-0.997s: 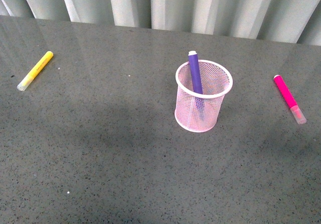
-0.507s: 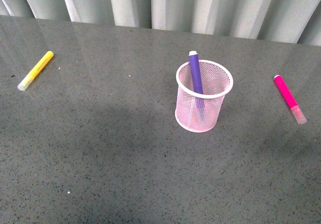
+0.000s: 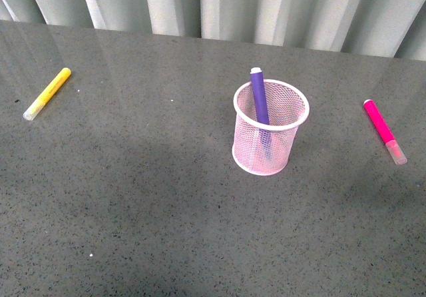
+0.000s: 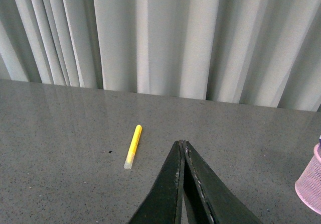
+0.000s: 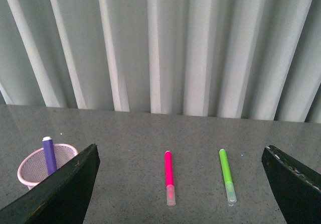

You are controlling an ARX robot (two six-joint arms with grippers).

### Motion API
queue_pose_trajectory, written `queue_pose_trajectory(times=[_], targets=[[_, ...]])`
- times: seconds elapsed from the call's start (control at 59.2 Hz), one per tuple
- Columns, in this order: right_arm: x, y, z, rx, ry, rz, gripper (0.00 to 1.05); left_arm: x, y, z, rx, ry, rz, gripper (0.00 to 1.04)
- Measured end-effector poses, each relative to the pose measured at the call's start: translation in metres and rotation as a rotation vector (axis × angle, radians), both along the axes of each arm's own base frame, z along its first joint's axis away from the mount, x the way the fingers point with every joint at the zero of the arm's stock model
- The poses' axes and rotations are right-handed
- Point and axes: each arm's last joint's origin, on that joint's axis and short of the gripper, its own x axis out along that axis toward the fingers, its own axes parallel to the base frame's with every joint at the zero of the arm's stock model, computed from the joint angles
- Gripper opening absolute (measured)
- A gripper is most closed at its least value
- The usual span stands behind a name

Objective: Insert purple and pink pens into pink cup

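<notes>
**Right gripper open and empty, lined up on the pink pen**

The right gripper [image 5: 180,152] was spread wide and held nothing. The pink pen [image 5: 169,176] lay ahead of it on the table [image 3: 166,204], showing between the two fingers. The pen's long axis ran nearly along the gripper's line of sight, with the clear cap at the near end. The left gripper [image 4: 181,143] was closed on nothing and faced the yellow pen [image 4: 133,146], well away from the work.

The purple pen [image 3: 259,97] stood leaning inside the cup [image 3: 283,147]. The pink pen was not yet in. It lay flat to the cup's right and well apart from it, so the right arm was judged the nearer.

A green pen [image 5: 226,180] lay near the pink one and parallel to it, on the side away from the cup. This was judged the one risk to a clean pick. The table between pen and cup was bare. No table edge was close except the far one, at the curtain [image 5: 165,43].
</notes>
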Motion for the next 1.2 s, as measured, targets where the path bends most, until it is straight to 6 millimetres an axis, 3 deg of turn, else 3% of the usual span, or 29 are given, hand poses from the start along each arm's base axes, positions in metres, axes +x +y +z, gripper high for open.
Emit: queue_pose_trajectory(times=[0.709,0.963,1.081,1.199], targets=[[0.000,0.000,0.000,0.000,0.000,0.000,0.98,-0.017,0.000,-0.003,0.000,0.007,-0.001,0.04],[0.000,0.000,0.000,0.000,0.000,0.000,0.98,-0.017,0.000,-0.003,0.000,0.007,0.000,0.49],[0.008,-0.009,-0.001,0.022,0.295,-0.137,0.98,-0.017,0.000,-0.003,0.000,0.007,0.000,0.69],[0.034,-0.029,0.011,0.083,0.373,-0.136,0.98,-0.017,0.000,-0.003,0.000,0.007,-0.001,0.88]])
